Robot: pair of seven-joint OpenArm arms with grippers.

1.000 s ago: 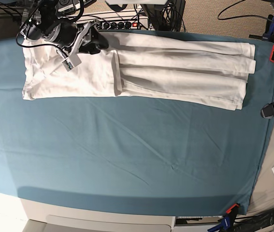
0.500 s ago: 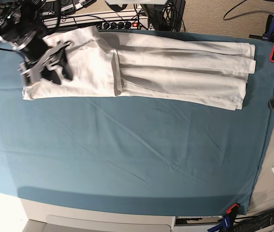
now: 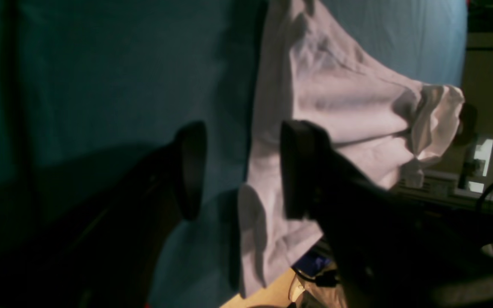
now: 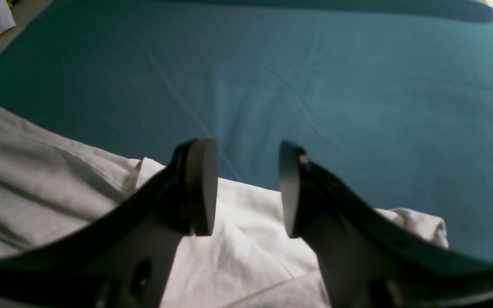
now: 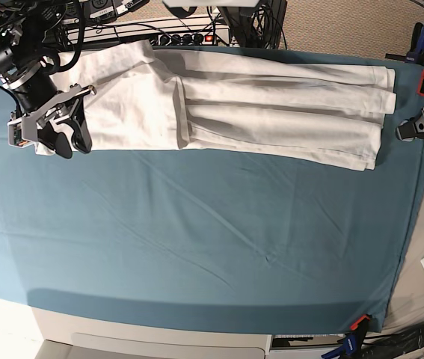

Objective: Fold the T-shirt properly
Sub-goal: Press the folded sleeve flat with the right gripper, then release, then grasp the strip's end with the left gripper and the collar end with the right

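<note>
At the left of the base view, the right pincer [image 5: 63,140] hangs with its jaws wide apart and nothing between them, over the near left corner of the T-shirt [image 5: 271,112]. The T-shirt lies folded into a long band along the far edge of the teal sheet [image 5: 212,239] that covers the tabletop. At the far right edge, the left pincer [image 5: 410,131] hangs beside the T-shirt's right end; its wrist view shows the jaws wide and holding nothing. No containers are in view.
</note>
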